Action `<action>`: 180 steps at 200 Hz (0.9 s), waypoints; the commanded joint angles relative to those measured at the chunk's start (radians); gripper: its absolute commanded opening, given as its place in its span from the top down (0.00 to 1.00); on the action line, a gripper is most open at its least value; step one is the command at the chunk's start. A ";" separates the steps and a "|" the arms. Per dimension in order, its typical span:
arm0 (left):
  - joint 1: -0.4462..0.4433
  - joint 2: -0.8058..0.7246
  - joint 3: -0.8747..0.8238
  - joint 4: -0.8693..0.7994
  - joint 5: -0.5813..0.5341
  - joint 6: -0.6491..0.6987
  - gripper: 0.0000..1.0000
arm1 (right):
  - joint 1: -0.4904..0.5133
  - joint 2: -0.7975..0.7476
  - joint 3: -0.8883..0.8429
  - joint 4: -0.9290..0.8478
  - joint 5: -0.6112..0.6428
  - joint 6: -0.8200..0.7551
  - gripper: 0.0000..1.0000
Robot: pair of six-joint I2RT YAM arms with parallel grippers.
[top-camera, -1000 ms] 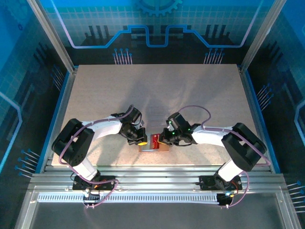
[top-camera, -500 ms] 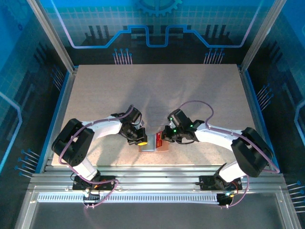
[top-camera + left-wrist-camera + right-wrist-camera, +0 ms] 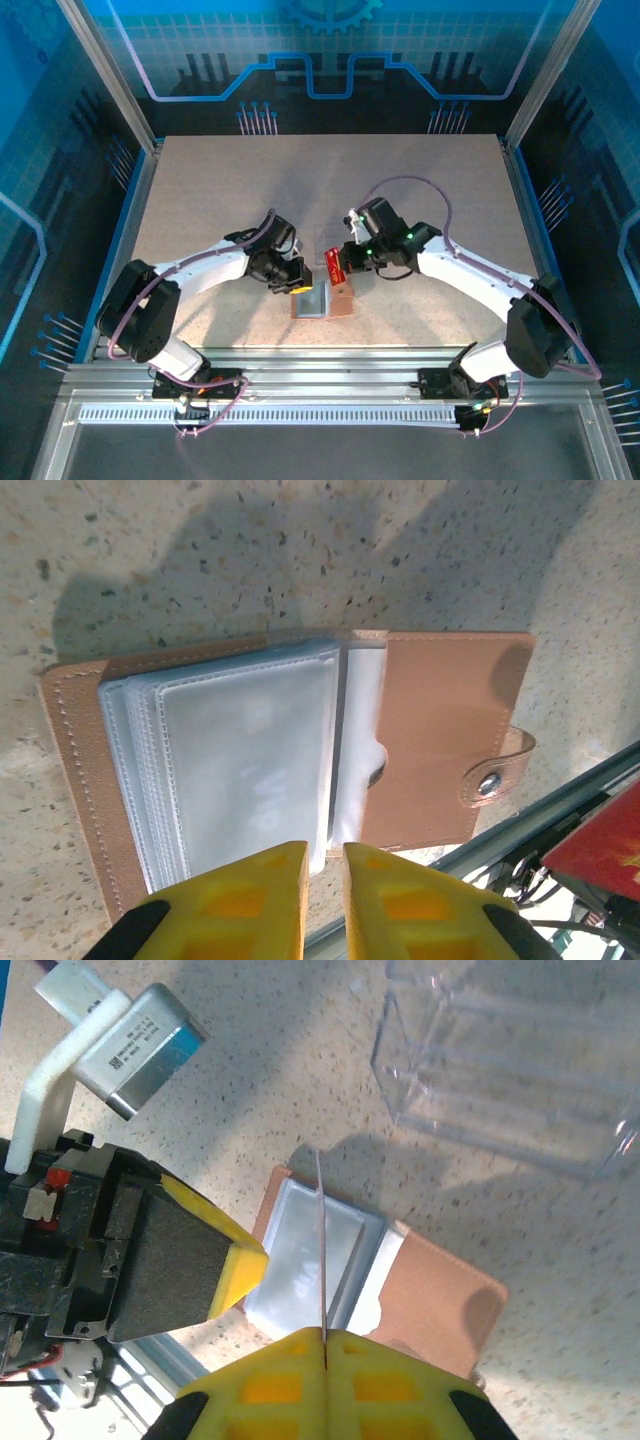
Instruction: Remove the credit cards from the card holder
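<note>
The card holder (image 3: 450, 730) lies open on the table near the front edge, its pale clear sleeves (image 3: 250, 760) on one side and the brown snap flap on the other. In the top view the card holder (image 3: 342, 300) sits between the two arms. My right gripper (image 3: 325, 1338) is shut on a red credit card (image 3: 335, 265), held above the holder and seen edge-on as a thin credit card (image 3: 321, 1250). My left gripper (image 3: 325, 880) hovers at the holder's left end, jaws a narrow gap apart with nothing between them.
A clear plastic box (image 3: 510, 1070) stands on the table just behind the holder. The metal rail of the table's front edge (image 3: 560, 800) runs close beside the holder. The left arm's finger (image 3: 215, 1260) sits close to the held card.
The right gripper has lifted and drawn back with the red card, pulling it out of the holder. The left gripper's jaws have parted slightly and it has shifted a little.
</note>
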 commanded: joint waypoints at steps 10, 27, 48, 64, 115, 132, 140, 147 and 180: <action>0.044 -0.058 -0.006 -0.024 -0.030 0.004 0.83 | -0.020 0.102 0.159 -0.208 0.098 -0.402 1.00; 0.067 -0.081 -0.027 -0.019 -0.032 0.005 0.83 | -0.024 0.156 0.232 -0.257 0.103 -0.586 1.00; 0.092 -0.109 -0.056 -0.010 -0.034 0.009 0.83 | -0.029 0.228 0.337 -0.330 0.146 -0.791 1.00; 0.114 -0.129 -0.080 -0.005 -0.034 0.010 0.83 | -0.031 0.286 0.421 -0.388 0.166 -0.931 1.00; 0.195 -0.192 -0.142 0.001 -0.012 0.023 0.82 | -0.031 0.461 0.659 -0.533 0.204 -1.209 1.00; 0.217 -0.208 -0.150 -0.005 -0.002 0.032 0.80 | -0.030 0.515 0.730 -0.580 0.212 -1.263 1.00; 0.227 -0.214 -0.150 -0.007 0.004 0.036 0.80 | -0.028 0.542 0.764 -0.604 0.215 -1.281 1.00; 0.235 -0.218 -0.151 -0.013 0.008 0.041 0.80 | -0.027 0.567 0.798 -0.632 0.216 -1.294 1.00; 0.265 -0.245 -0.165 -0.017 0.016 0.046 0.79 | -0.027 0.662 0.928 -0.729 0.226 -1.326 1.00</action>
